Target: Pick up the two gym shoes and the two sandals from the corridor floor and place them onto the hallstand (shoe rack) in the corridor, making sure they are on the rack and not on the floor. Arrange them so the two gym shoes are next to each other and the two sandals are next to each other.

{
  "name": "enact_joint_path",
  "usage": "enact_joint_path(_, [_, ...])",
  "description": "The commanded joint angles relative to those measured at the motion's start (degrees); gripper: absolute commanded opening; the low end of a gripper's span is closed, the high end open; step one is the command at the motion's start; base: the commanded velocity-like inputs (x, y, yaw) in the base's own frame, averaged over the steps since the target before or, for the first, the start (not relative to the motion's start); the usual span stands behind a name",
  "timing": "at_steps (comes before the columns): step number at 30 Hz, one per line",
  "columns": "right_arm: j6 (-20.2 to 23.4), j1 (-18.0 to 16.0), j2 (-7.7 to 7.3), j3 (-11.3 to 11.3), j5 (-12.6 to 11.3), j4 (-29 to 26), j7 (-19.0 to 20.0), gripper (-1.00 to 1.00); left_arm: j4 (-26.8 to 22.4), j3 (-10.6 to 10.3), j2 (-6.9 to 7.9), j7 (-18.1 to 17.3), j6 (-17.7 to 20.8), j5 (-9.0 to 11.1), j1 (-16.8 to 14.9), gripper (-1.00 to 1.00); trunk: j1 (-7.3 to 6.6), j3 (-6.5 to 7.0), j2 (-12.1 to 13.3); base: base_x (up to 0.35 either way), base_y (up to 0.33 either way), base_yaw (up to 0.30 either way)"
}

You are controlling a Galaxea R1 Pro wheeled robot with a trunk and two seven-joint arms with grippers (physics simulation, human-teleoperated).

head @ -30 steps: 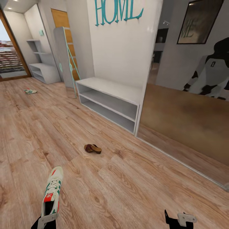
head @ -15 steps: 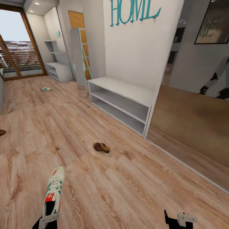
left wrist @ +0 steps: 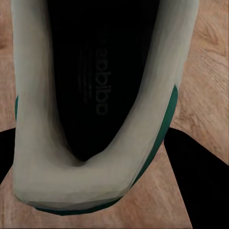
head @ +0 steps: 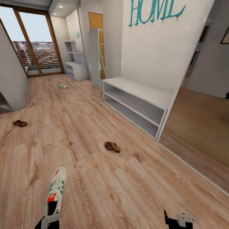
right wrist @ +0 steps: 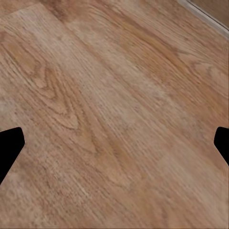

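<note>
A sneaker (head: 54, 193) is pinched at its heel by the left gripper (head: 48, 219) for carrying to the rack (head: 75, 68); the right gripper's (head: 179, 219) jaws are spread, empty.

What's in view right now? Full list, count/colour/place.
held sneaker: 1, cream with green stripes and red tongue, gripped at the heel by the left gripper, toe pointing away
far sneaker: 1, same colours, on the floor near the far rack
near sandal: 1, dark brown, on the floor in front of the white bench
far sandal: 1, dark brown, on the floor by the left wall
floor: light wood planks
shoe rack: 1, pale grey, far end, wall shelves above
white bench: 1, two open tiers, under the teal HOME letters
left gripper: shut on the sneaker
right gripper: fingers apart, empty
</note>
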Motion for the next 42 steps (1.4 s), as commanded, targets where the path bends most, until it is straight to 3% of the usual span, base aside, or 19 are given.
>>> enact_joint_path(1, [-0.2, 0.0, 0.03, -0.3, 0.6, 0.0, -0.1, 1.0, 0.1, 0.4, -0.03, -0.2, -0.2, -0.2, -0.1, -1.0, -0.01, -0.02, 0.0, 0.0, 0.0, 0.268])
enact_joint_path(20, [-0.3, 0.0, -0.04, -0.3, 0.6, -0.3, -0.1, 1.0, 0.1, 0.1, -0.04, -0.3, -0.1, -0.2, -0.1, -1.0, -0.01, 1.14, 0.0, 0.012, 0.0, 0.205])
enact_joint_path(42, [-0.2, 0.0, -0.04, -0.3, 0.7, -0.3, -0.1, 1.0, 0.1, 0.1, -0.04, -0.3, -0.1, 0.0, -0.1, -1.0, -0.01, 2.75, 0.0, 0.312, 0.017, 0.166])
